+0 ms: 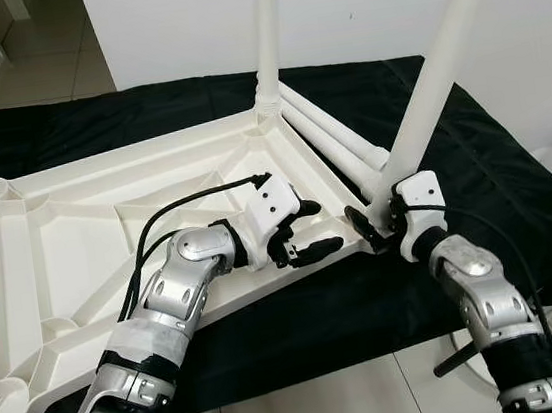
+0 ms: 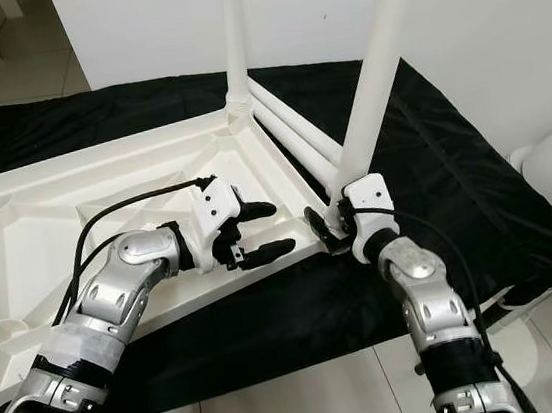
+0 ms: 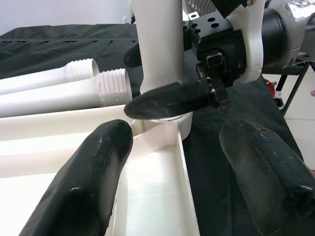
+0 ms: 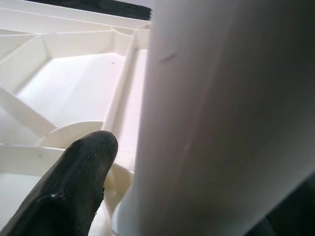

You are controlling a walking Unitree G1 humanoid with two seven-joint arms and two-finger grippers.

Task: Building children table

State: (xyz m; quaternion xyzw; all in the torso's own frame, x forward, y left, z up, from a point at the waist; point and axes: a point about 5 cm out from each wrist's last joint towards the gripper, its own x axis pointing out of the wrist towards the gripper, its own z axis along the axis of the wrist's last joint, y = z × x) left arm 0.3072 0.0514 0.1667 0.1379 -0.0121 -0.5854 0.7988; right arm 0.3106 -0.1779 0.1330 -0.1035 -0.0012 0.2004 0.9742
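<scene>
On a black cloth [image 1: 515, 187] spread over a table, the upturned white tabletop [image 1: 68, 232] lies ribs up, so that its corner sockets face the robot. From the head camera, one leg [image 1: 265, 36] stands already seated in the far corner at 12 o'clock, and two spare legs [image 1: 333, 139] lie on the cloth just beside it. At 3 o'clock the right claw [image 1: 379, 224] sits loosely around the base of a second leg [image 1: 431, 77], which leans slightly, apparently to steady or turn it into the near corner socket. The left claw [image 1: 300, 234], its fingers apart and holding nothing, hovers over the tabletop's near rim, pointing towards that joint.

Seen from the left wrist, the left claw's two black fingers [image 3: 93, 182] spread wide on either side of the corner, with the second leg's base and the right claw straight ahead and the spare legs' threaded ends near.

Seen from the right wrist, one black fingertip [image 4: 74, 182] stands a little clear of the leg above the ribbed underside.

Two sockets remain unfilled on the left side.
</scene>
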